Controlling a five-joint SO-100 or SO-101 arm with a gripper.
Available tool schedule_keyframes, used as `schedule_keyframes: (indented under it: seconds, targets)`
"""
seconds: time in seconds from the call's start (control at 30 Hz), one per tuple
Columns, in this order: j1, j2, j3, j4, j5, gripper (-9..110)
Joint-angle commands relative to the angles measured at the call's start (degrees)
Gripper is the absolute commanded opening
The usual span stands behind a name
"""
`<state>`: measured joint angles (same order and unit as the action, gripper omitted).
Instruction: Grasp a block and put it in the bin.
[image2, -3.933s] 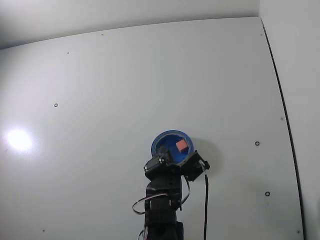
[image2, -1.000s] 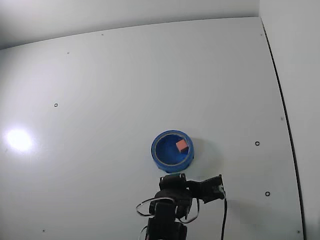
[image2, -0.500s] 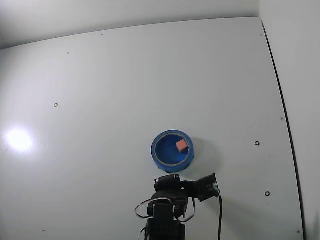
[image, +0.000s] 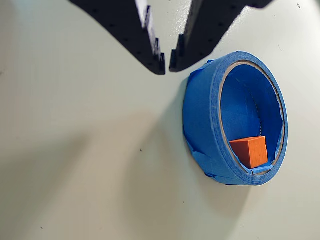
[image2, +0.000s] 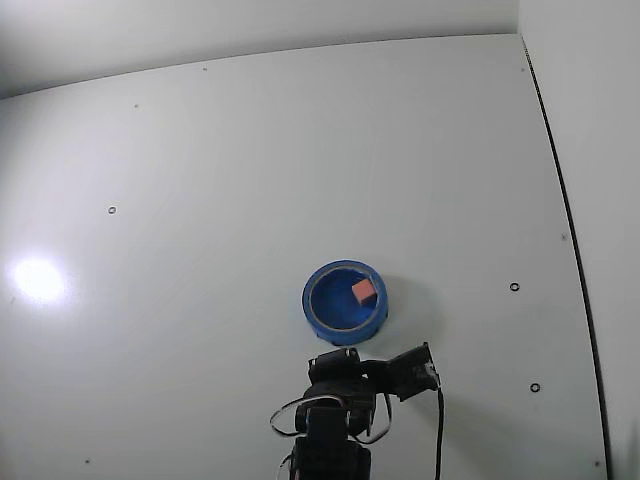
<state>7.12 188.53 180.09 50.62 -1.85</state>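
Black gripper (image: 166, 62) at the top edge of the wrist view, empty, fingertips drawn nearly together with only a thin sliver of table showing between them. Toothed inner edges on both fingers (image: 150, 47), tips hanging above bare table just beside the left outer wall of the bin (image: 202, 130), not touching it. In the fixed view, gripper (image2: 335, 350) hard to make out: only a dark mass at the head of the arm (image2: 330, 420), close below the bin's near rim.

Bin round, bright blue, with a thick wall that looks wrapped in blue tape, a paler ring along the inner lip. Seen on its side in the wrist view, opening turned to the right; seen from above in the fixed view (image2: 320, 310), standing on the table a little below and right of centre.

Block (image: 251, 151) inside the bin: a small orange-red cube, plain faces, resting on the blue floor right against the inner wall. In the fixed view, block (image2: 364, 291) in the right part of the bin, near the rim.

Black cable (image2: 438, 440) running down from the right side of the arm to the bottom edge. Table (image2: 250, 180) white and glossy, dotted with small dark holes, a bright glare spot at far left, a dark seam along the right side.
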Motion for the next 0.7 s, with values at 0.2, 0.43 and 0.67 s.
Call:
schedule_keyframes:
  seconds: [0.2, 0.43, 0.67]
  targets:
    - [0.2, 0.4, -1.0, -0.1, -0.5, 0]
    - [0.4, 0.4, -1.0, -0.1, -0.8, 0]
    - [-0.2, 0.4, -1.0, -0.1, -1.2, 0]
